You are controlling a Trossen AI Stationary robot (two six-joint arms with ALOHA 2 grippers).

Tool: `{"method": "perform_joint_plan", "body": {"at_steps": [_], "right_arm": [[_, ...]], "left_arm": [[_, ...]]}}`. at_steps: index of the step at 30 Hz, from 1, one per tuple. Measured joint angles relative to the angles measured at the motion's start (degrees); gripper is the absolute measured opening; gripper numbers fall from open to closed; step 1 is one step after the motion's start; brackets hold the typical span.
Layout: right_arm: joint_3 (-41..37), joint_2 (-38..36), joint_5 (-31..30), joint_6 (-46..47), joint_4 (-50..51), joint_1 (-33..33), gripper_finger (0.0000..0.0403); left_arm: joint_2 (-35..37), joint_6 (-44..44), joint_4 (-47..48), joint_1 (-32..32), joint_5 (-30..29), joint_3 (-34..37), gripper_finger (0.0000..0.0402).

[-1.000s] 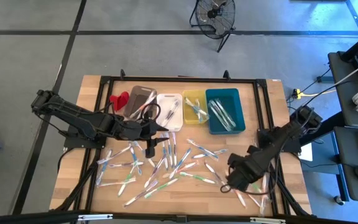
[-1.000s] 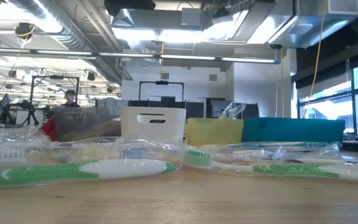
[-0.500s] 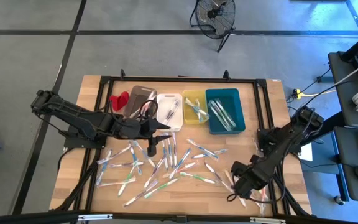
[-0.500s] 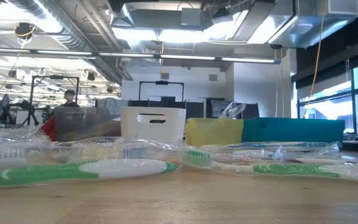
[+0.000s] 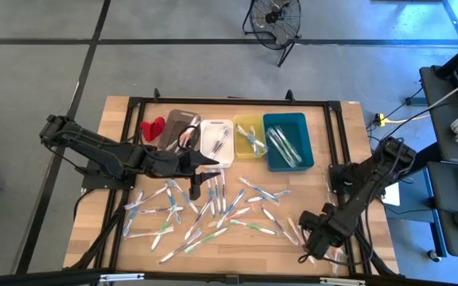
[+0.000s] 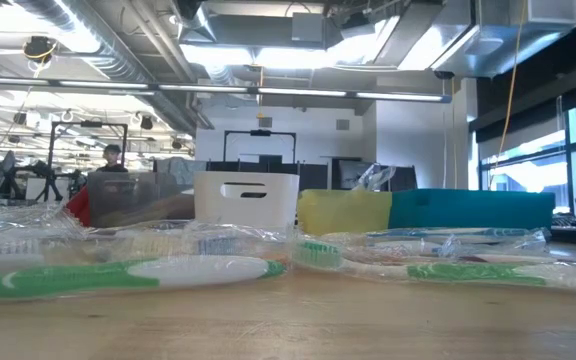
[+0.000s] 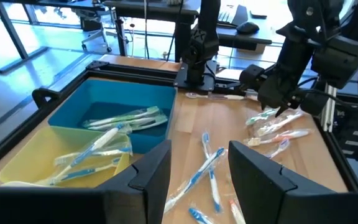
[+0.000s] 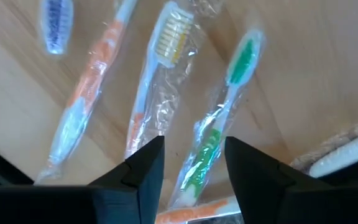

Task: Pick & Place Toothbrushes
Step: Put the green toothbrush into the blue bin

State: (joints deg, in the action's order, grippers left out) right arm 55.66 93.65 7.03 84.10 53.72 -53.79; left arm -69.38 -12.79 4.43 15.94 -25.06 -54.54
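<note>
- Four bins stand in a row at the far side of the desk: a grey bin, a white bin, a yellow bin and a teal bin.
- The teal bin holds a few wrapped toothbrushes lying along its floor; the yellow bin holds several more, white with blue and green. The white bin holds a few; what the grey bin holds I cannot tell.
- A small red object lies just beside the grey bin.
- The toothbrushes are thin pale sticks in clear crinkled wrappers, with green, blue, orange and yellow on handles and bristles; most lie scattered loose over the near half of the desk.
- The left gripper hovers near the white bin's near edge, its jaws parted and holding nothing.
- The right gripper is low over the desk's near right corner, jaws released and spread above a green-handled toothbrush, with an orange one and a yellow-bristled one beside it.
</note>
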Motion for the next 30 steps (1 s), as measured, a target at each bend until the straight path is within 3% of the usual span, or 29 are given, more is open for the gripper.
{"method": "perform_joint_plan", "body": {"at_steps": [9, 21, 30], "right_arm": [[0.0, 0.0, -1.3, 2.8, 0.8, -2.2, 0.0191], [0.0, 0.0, -0.2, 4.3, 1.5, -3.8, 0.0185], [-0.1, 0.0, -0.2, 4.8, 2.8, -3.9, 0.0208]], "left_arm": [[-0.1, -1.6, 0.0, 0.0, -0.9, 0.0, 0.0155], [-1.2, -3.0, 0.1, 1.5, -0.8, 0.0, 0.0155], [-1.1, -3.1, -0.2, 3.2, -0.8, 0.0, 0.0155]]}}
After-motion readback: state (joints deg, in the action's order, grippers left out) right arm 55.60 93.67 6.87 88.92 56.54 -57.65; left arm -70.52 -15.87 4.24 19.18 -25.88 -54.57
